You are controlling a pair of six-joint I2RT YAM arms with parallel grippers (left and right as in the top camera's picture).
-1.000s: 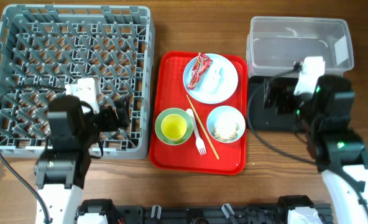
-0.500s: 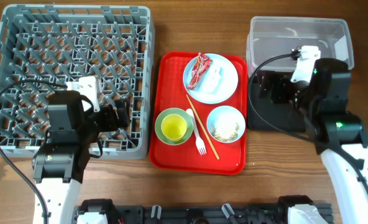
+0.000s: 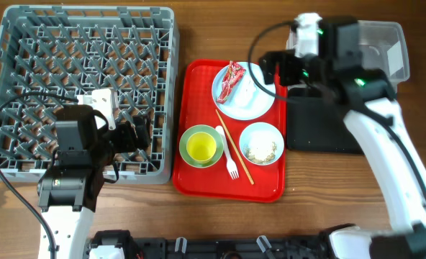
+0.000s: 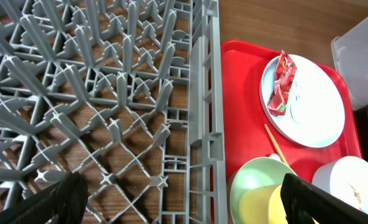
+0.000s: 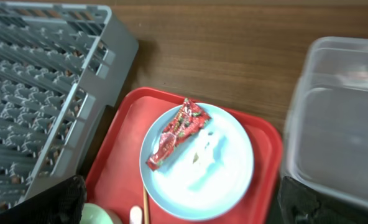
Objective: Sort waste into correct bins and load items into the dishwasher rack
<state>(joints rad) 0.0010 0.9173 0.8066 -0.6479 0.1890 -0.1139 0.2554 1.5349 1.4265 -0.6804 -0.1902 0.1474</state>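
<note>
A red wrapper (image 3: 231, 79) and a white tissue (image 3: 250, 87) lie on the pale blue plate (image 3: 252, 105). The wrapper (image 5: 178, 131) and plate (image 5: 199, 171) also show in the right wrist view. My right gripper (image 3: 269, 70) is open and empty, above the plate's right edge. A yellow cup (image 3: 202, 147) stands in the green bowl (image 3: 188, 137). The blue bowl (image 3: 261, 142) holds crumbs. A white fork (image 3: 229, 157) and chopsticks (image 3: 236, 151) lie between the bowls. My left gripper (image 3: 137, 134) is open and empty over the grey rack (image 3: 83, 43), near its right wall.
The dishes all sit on a red tray (image 3: 267, 183) between the rack and the bins. The clear tub (image 3: 386, 43) stands at the back right, partly covered by my right arm. The black tray (image 3: 321, 133) lies in front of it.
My right arm has swung back and to the left, from over the black tray to above the plate. The left arm has not moved.
</note>
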